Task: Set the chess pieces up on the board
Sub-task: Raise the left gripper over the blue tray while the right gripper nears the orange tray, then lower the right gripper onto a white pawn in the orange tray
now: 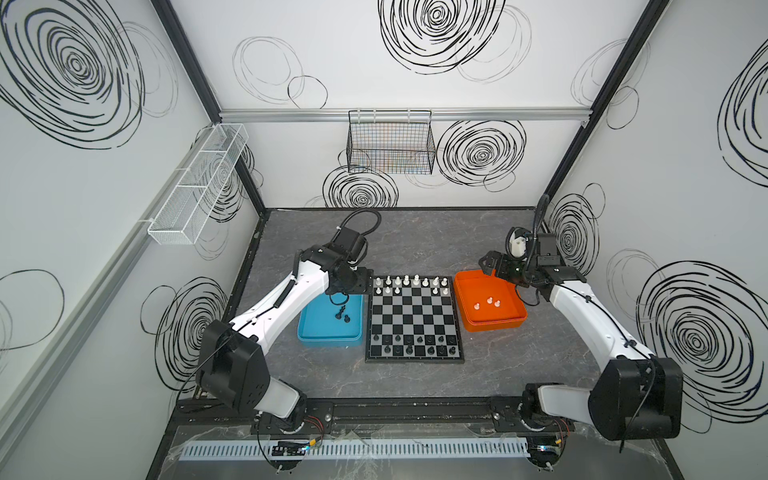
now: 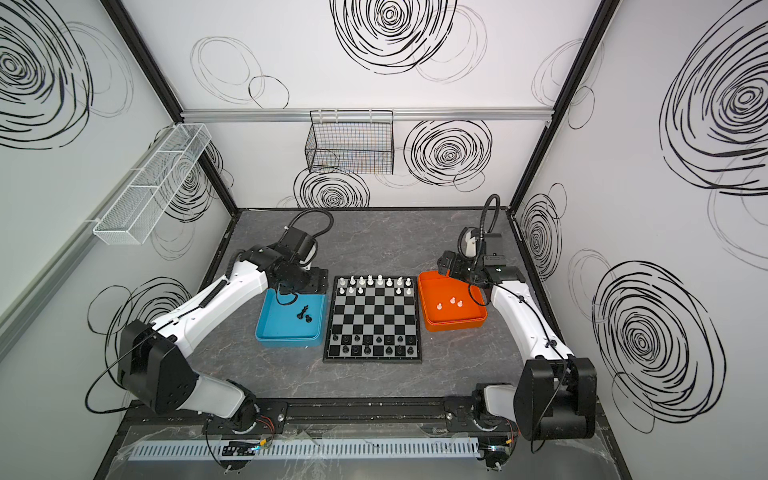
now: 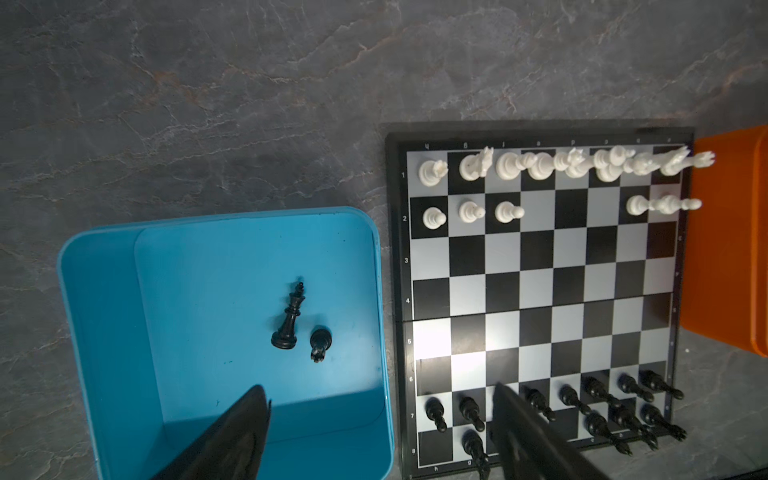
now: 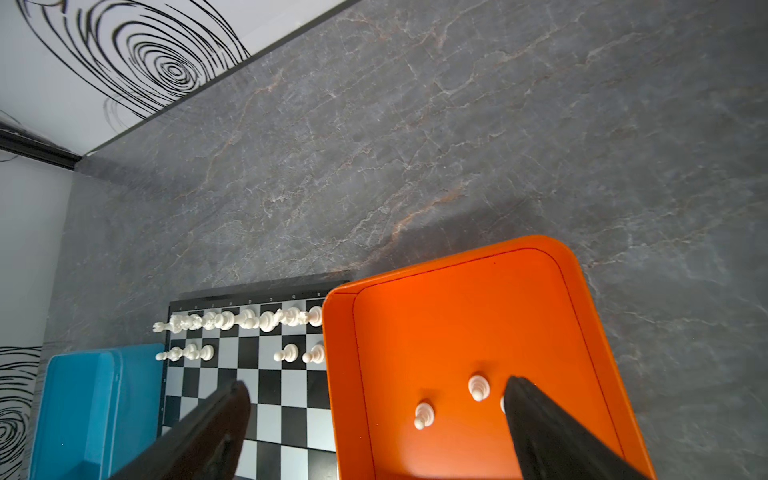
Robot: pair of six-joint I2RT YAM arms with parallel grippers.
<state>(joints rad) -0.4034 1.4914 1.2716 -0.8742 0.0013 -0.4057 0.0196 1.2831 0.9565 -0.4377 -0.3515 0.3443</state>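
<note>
The board [image 1: 414, 318] lies mid-table between two trays. White chess pieces [image 1: 411, 281] fill its far row, with several pawns [image 3: 469, 211] in the row in front of them. Black chess pieces [image 1: 415, 347] stand in its two near rows. In the blue tray [image 1: 328, 343] a black king [image 3: 291, 316] lies on its side beside another black piece [image 3: 320, 343]. My left gripper [image 3: 380, 399] hangs open and empty above that tray's far end. Three white pawns [image 1: 489, 300] stand in the orange tray [image 1: 494, 326]. Above them my right gripper [image 4: 376, 390] is open, one finger [image 4: 540, 428] partly hiding a pawn.
A black wire basket [image 1: 390, 143] hangs on the back wall and a white mesh shelf [image 1: 199, 187] on the left wall. The grey marble tabletop [image 1: 415, 237] stretches behind the board. The arm bases sit on a black rail [image 1: 395, 409] at the front edge.
</note>
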